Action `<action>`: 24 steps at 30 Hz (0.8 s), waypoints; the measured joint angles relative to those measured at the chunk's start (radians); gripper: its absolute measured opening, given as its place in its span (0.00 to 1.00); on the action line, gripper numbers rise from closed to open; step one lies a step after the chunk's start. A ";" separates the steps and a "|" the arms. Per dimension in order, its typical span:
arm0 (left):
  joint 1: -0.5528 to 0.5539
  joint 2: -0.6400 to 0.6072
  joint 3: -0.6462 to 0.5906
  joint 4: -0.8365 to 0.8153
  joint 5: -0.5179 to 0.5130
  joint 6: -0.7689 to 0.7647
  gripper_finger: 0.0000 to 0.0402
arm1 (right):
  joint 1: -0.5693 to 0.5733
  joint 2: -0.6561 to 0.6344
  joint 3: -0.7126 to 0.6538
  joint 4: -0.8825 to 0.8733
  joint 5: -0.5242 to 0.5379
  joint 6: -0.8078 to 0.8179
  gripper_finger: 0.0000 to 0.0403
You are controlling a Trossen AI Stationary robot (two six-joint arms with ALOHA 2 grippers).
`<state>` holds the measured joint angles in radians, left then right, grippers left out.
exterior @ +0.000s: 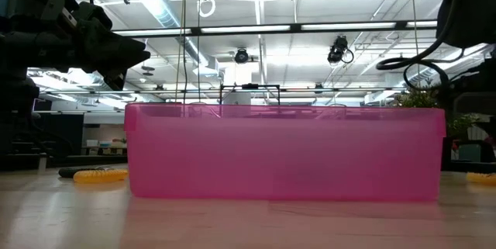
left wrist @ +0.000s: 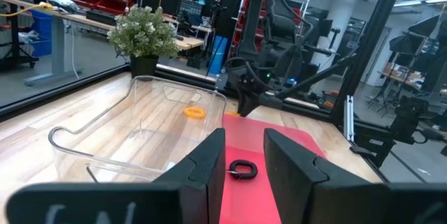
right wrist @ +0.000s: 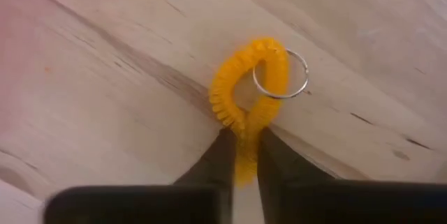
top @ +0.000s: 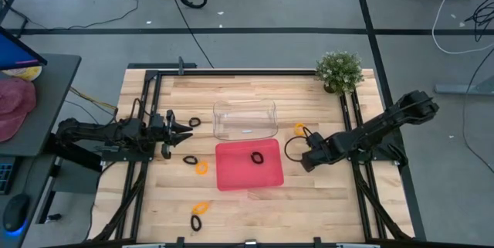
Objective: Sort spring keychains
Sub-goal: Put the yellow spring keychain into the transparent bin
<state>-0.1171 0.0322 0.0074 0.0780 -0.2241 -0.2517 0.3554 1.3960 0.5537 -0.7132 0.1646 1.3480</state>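
One orange spring keychain (right wrist: 250, 91) sits pinched between the fingers of the right gripper (right wrist: 242, 158), low over the bare wood between the red tray (top: 248, 164) and the table's right side. Its coil bends easily and weighs almost nothing, so I judge the grip on the cord is better than on the thin metal ring (right wrist: 280, 75), which could slip. Only the right wrist view shows this hold; in the high view the right gripper (top: 307, 157) hides it.

The left gripper (top: 179, 130) waits at the left side, fingers apart and empty. One black keychain (left wrist: 242, 169) lies already in the red tray, seen clearly in the left wrist view. The clear tray (top: 245, 119) seems empty. Other keychains, orange (top: 201, 167) and black (top: 189, 159), rest loose on the table (top: 324, 209).
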 joint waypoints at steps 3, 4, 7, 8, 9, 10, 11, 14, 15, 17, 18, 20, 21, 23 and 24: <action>0.000 0.000 0.000 -0.001 0.000 0.000 0.26 | 0.006 0.000 -0.002 0.010 0.005 0.001 0.06; 0.000 0.000 0.000 -0.001 0.000 0.000 0.26 | 0.009 0.000 -0.002 0.012 0.010 0.001 0.06; 0.000 0.000 0.000 -0.001 0.000 0.000 0.26 | 0.016 0.000 -0.003 0.012 0.019 -0.019 0.03; 0.000 0.000 0.000 -0.001 0.000 0.000 0.26 | 0.018 0.000 -0.003 0.012 0.021 -0.021 0.03; 0.000 0.000 0.000 -0.001 0.000 0.000 0.26 | 0.020 0.000 -0.003 0.012 0.023 -0.021 0.03; 0.000 0.000 0.000 -0.001 0.000 0.000 0.26 | 0.022 -0.002 -0.004 0.013 0.027 -0.022 0.03; 0.000 0.000 0.000 -0.001 0.000 0.000 0.26 | 0.024 -0.004 -0.005 0.013 0.027 -0.023 0.03; 0.000 0.000 0.000 -0.001 0.000 0.000 0.26 | 0.034 -0.016 -0.007 0.018 0.042 -0.028 0.03; 0.000 0.000 0.000 -0.001 0.000 0.000 0.26 | 0.038 -0.023 -0.007 0.022 0.049 -0.031 0.03; 0.000 0.000 0.000 -0.001 0.000 0.000 0.26 | 0.044 -0.036 0.007 0.011 0.067 -0.042 0.03; 0.000 0.000 0.000 -0.001 0.000 0.000 0.26 | 0.046 -0.037 0.018 0.005 0.085 -0.055 0.03; 0.000 0.000 0.000 -0.001 0.000 0.000 0.26 | 0.052 -0.056 0.053 -0.015 0.157 -0.095 0.02; 0.000 0.000 0.000 -0.001 0.000 0.000 0.26 | 0.054 -0.063 0.073 -0.016 0.198 -0.119 0.03; 0.000 0.000 0.000 -0.001 0.000 0.000 0.26 | 0.054 -0.077 0.109 -0.043 0.288 -0.174 0.02; 0.000 0.000 0.000 -0.002 0.000 0.000 0.26 | 0.055 -0.086 0.129 -0.058 0.345 -0.208 0.02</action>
<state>-0.1169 0.0323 0.0074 0.0761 -0.2241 -0.2516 0.4099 1.3101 0.6832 -0.7710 0.5099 1.1401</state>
